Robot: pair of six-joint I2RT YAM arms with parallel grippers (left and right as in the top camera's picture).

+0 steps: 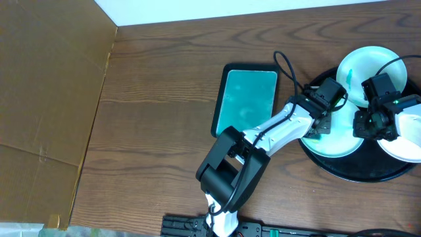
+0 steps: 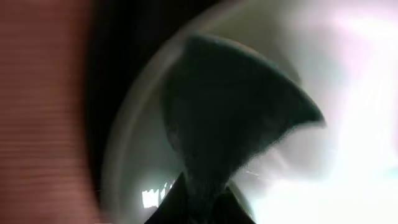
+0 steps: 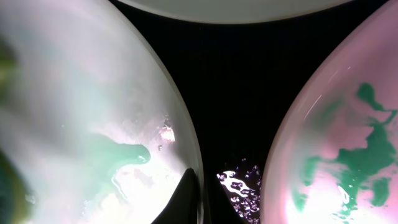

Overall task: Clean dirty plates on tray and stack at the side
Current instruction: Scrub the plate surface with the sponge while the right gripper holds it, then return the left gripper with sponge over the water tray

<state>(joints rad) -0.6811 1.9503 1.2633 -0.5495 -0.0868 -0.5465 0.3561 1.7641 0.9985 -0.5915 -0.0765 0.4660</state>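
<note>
The round black tray [image 1: 358,172] lies at the right and carries three white plates. The middle plate [image 1: 339,141] has a teal smear; in the right wrist view it fills the left side [image 3: 81,112]. My left gripper [image 1: 320,128] is over this plate, shut on a dark wiping cloth [image 2: 230,118] that presses on the plate. My right gripper [image 1: 364,125] is at this plate's right rim, with both fingers in view, shut on the rim. The far plate [image 1: 368,66] and the right plate [image 1: 408,148] bear teal smears, as the right wrist view shows on the right plate [image 3: 348,143].
A teal rectangular tray with a black rim [image 1: 248,99] lies left of the black tray. Brown cardboard [image 1: 46,99] covers the table's left side. The left arm reaches from the front edge across to the tray.
</note>
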